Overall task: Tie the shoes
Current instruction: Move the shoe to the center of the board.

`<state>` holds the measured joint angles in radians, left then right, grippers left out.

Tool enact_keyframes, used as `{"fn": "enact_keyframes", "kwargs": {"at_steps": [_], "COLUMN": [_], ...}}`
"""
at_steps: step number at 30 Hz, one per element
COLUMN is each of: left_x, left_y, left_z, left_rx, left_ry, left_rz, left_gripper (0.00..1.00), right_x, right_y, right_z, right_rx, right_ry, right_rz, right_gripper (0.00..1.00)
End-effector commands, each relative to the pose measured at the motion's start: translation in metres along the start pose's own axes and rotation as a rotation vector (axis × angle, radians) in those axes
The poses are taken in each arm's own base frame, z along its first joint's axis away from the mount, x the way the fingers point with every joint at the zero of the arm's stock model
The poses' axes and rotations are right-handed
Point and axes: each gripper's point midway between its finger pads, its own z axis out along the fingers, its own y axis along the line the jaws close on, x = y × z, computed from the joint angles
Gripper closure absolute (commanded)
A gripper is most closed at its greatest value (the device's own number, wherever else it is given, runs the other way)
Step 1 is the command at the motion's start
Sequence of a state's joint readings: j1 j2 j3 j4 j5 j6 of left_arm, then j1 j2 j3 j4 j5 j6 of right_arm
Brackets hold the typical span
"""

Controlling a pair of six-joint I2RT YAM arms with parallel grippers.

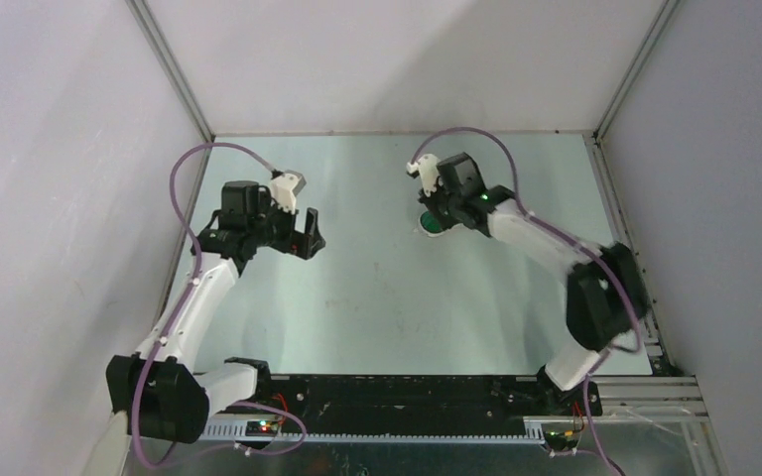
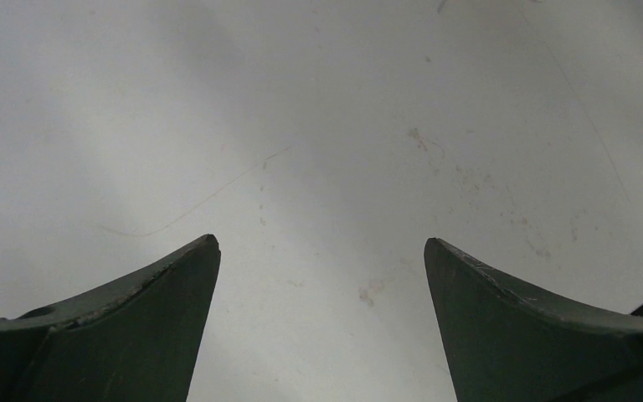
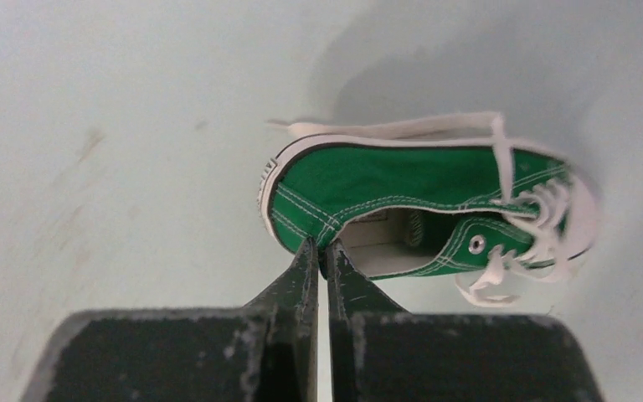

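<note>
Right gripper (image 3: 322, 244) fingers, 2 of them, fill the bottom of the right wrist view. They are closed to a hairline gap, tips pinching the collar edge of the sneaker (image 3: 402, 180) near the heel.

1 sneaker only: green canvas, white sole. It shows side-on, with heel at 9 o'clock, toe at 3 o'clock, sole edge at 12 and the opening facing 6 toward the fingers. White laces (image 3: 544, 226) are loose and bunched at the toe end around 3–4 o'clock; one strand runs along the sole at 12. 1 metal eyelet (image 3: 475, 244) is visible on the side.

Can't tell whether the sneaker rests on the table (image 1: 387, 297) or sits just off it; the shadow at 1 o'clock is ambiguous.

Left gripper (image 2: 319, 240): 2 fingers spread wide, nothing between them, only scuffed table surface below.

Top view: 2 arms, 2 purple cables (image 1: 184, 188). Left gripper sits at about 10 o'clock from table centre. Sneaker is at about 12–1 o'clock, mostly hidden under the right wrist, with only a green sliver showing. Grippers are well apart.
</note>
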<state>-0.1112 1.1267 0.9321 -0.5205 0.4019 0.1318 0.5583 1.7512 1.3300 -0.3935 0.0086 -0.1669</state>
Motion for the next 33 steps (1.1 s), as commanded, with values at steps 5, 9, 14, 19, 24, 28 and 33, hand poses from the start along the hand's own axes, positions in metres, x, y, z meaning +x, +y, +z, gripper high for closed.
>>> {"fn": "enact_keyframes", "kwargs": {"at_steps": [5,9,14,19,24,28,33], "left_x": [-0.002,0.004,-0.012,-0.037,-0.058,-0.064,-0.062], "left_y": [-0.041,-0.057,-0.077,-0.096,-0.107,-0.101,-0.091], "left_z": [0.023,0.053,0.095,0.134,0.159,0.145,0.117], "left_rx": [0.207,0.262,0.312,0.349,0.347,0.322,0.287], "left_ry": [0.024,0.049,0.039,0.009,0.014,0.037,0.076], "left_rz": [0.149,0.185,0.157,0.18,0.097,0.076,0.1], "left_gripper": [0.06,0.16,0.24,0.28,0.28,0.28,0.27], "right_x": [0.019,0.049,0.082,0.101,0.108,0.076,0.064], "right_y": [0.083,0.085,0.086,0.089,0.081,0.041,-0.059], "right_z": [-0.088,-0.092,-0.108,-0.114,-0.109,-0.113,-0.083], "right_rx": [-0.446,-0.485,-0.55,-0.597,-0.572,-0.491,-0.116], "right_ry": [-0.173,-0.101,-0.035,-0.022,0.041,0.031,0.083], "right_rz": [-0.39,-0.433,-0.537,-0.615,-0.537,-0.199,0.525], "right_gripper": [1.0,1.0,1.0,1.0,0.63,0.4,0.43]}}
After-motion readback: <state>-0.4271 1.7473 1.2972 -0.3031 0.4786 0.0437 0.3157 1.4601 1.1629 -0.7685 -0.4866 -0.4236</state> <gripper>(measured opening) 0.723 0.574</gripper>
